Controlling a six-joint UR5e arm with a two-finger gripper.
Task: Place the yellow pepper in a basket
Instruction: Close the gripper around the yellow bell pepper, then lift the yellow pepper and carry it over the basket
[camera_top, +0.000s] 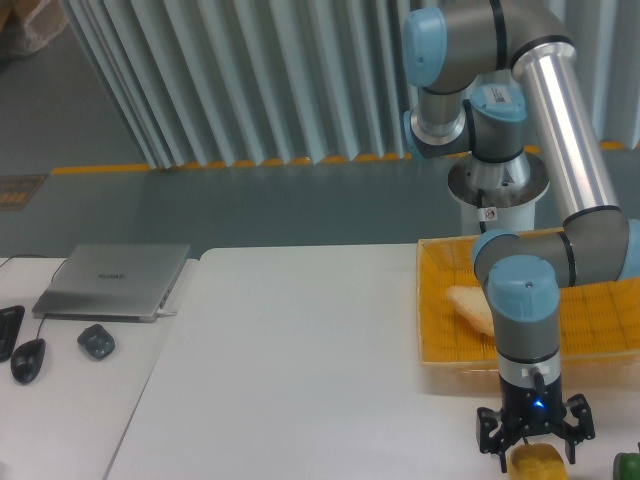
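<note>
Jaws spread wide, gripper (535, 447) poised right over pepper (534, 463) at near bench (300, 380) edge. Basket (440, 330) lay just beyond.

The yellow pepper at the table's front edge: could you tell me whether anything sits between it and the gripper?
Nothing visible does: the open gripper hangs directly over the yellow pepper, fingers straddling its top.
</note>
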